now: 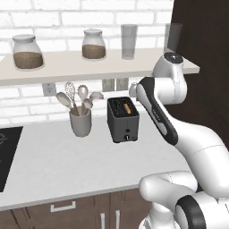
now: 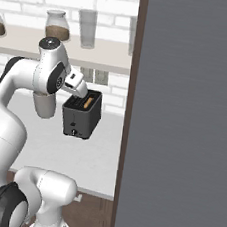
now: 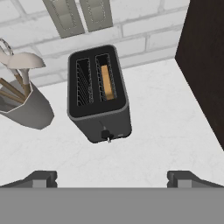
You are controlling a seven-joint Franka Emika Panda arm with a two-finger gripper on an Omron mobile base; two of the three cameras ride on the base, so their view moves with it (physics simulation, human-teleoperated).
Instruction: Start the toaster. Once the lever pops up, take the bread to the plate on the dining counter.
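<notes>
The dark grey toaster [image 1: 123, 120] [image 2: 81, 117] [image 3: 98, 94] stands on the light grey worktop against the white brick wall. The bread [image 1: 128, 108] [image 2: 89, 102] [image 3: 106, 82] sits down in its right-hand slot, with just the golden top edge showing. A small knob [image 3: 106, 135] sticks out low on the toaster's narrow front face. My gripper [image 3: 113, 179] hovers above and in front of the toaster, open wide with nothing between its fingertips [image 3: 39, 178]. The plate and the dining counter are out of view.
A grey utensil holder [image 1: 80, 121] [image 3: 26, 107] with spoons and a whisk stands left of the toaster. A tall dark cabinet side [image 2: 184, 118] [image 3: 203, 65] rises close on the right. Above runs a shelf [image 1: 103, 65] with jars; a black cooktop [image 1: 6, 152] lies far left.
</notes>
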